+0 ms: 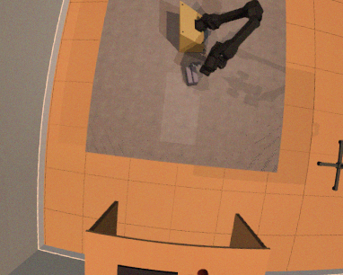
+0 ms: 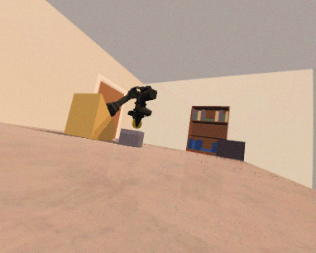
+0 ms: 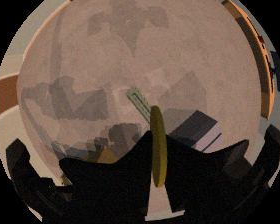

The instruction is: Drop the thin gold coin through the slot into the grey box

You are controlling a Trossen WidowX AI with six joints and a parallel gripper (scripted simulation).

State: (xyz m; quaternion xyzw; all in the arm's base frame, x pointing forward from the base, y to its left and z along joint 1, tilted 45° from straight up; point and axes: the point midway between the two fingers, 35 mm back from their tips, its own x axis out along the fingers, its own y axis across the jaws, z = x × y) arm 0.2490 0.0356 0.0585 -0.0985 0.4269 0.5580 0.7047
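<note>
A: Because the slot is barely wider than the coin (image 3: 157, 145) is thick, the likeliest failure from here is a release with the disc turned slightly off the slot's line; it would then land flat on the lid, or roll off the grey box (image 2: 131, 137) onto the bench (image 2: 155, 198).

B: And is the end effector (image 2: 136, 121) actually gripping it?

A: Yes, clamped narrow on the coin. The wrist view shows the gold disc edge-on, running straight up the middle between the two dark fingers (only its thin rim faces that camera). In the exterior view it hangs below the fingertips as a small yellow disc.

B: How does it sit relative to the box?

A: Above it and apart, not touching the lid. From the top view, the end effector (image 1: 206, 68) is just beside the box (image 1: 191, 75), on the side toward the arm, near the far edge of the bench close to the yellow block (image 1: 189, 29). I can't tell whether the coin is over the slot yet.

B: Any other risk?

A: A thin disc pinched at its upper part could pivot between the pads during a descent, so I'd judge a slow lowering safer.
</note>
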